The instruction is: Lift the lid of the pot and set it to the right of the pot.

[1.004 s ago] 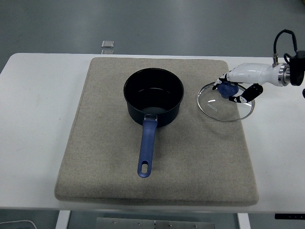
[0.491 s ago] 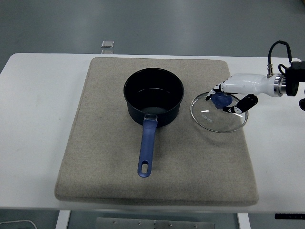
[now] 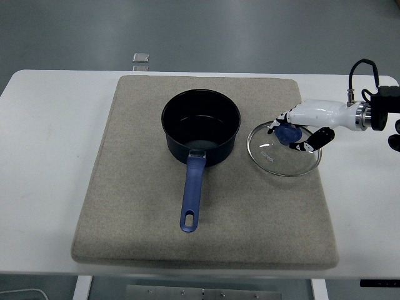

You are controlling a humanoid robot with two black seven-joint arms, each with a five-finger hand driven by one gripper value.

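The round glass pot lid (image 3: pixel 284 151), rimmed in metal and topped with a blue knob, is seen to the right of the dark blue saucepan (image 3: pixel 201 127), over the right part of the grey felt mat (image 3: pixel 125 187) that covers the white table (image 3: pixel 44 156). The knob is gripped by the right hand (image 3: pixel 300 128), whose white-and-black fingers (image 3: pixel 310 139) are curled closely around it; nothing else is held. The saucepan is left uncovered, its long blue handle pointed toward the near edge of the table. Lid and pot are near each other but apart, with a strip of mat visible between them.

The placing step is judged to be in hand: the lid has been brought to its side of the pot and appears low, though whether its rim is already resting on the mat cannot be told. What is called for next is that the lid be settled flat, the fingers be loosened from the knob, and the hand be drawn clear without the lid being dragged.

Compared with the earlier frames, the lid has been carried leftward and slightly nearer, from the mat's right edge to a spot closer to the pot, and the hand has travelled with it. The saucepan has not been moved. The left arm is not shown.
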